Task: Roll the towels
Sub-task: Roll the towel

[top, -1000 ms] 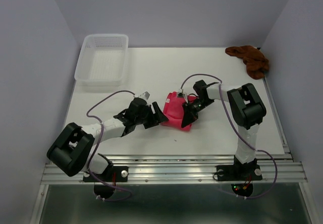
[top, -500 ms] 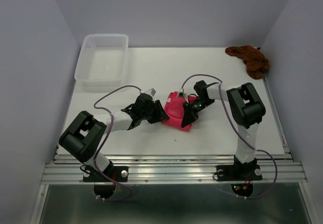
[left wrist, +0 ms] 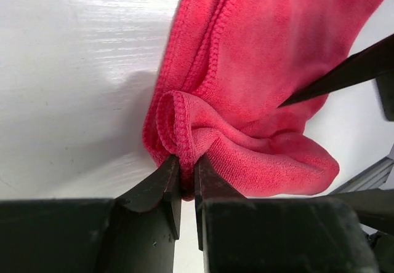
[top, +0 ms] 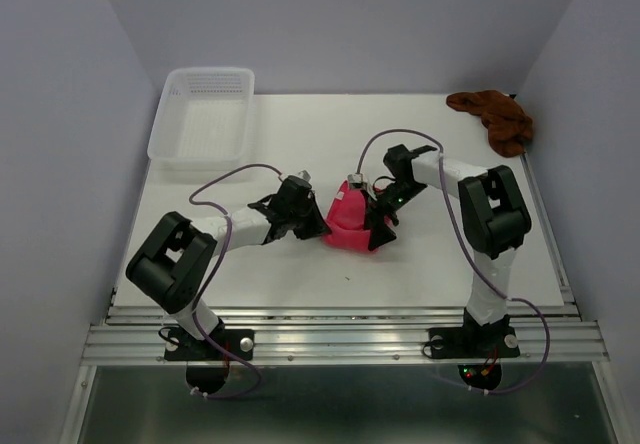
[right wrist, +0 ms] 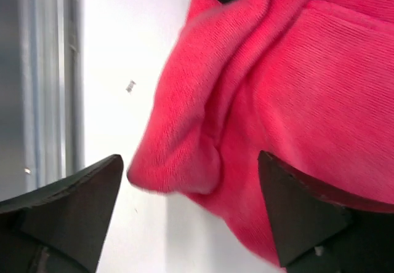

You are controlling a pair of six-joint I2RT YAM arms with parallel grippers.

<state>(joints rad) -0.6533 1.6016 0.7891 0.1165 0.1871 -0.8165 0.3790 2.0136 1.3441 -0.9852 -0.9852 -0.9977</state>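
The pink-red towel [top: 352, 228] lies crumpled mid-table between both arms. My left gripper [top: 318, 226] is shut on a folded edge at the towel's left side; in the left wrist view the fold [left wrist: 181, 131] is pinched between the two tips of my left gripper [left wrist: 186, 162]. My right gripper [top: 379, 222] stands open at the towel's right side. In the right wrist view that gripper [right wrist: 191, 159] has its jaws wide apart around a loose lobe of the towel [right wrist: 308, 88] without pressing it. The rust-brown towel [top: 497, 119] lies bunched at the far right corner.
A white perforated basket [top: 202, 116] stands at the back left. The table's metal front rail [top: 340, 336] runs along the near edge. Grey walls close in on both sides, the right one next to the brown towel.
My left gripper shut on the pink towel's folded edge. My right gripper, earlier shut on the towel, opened and let go.
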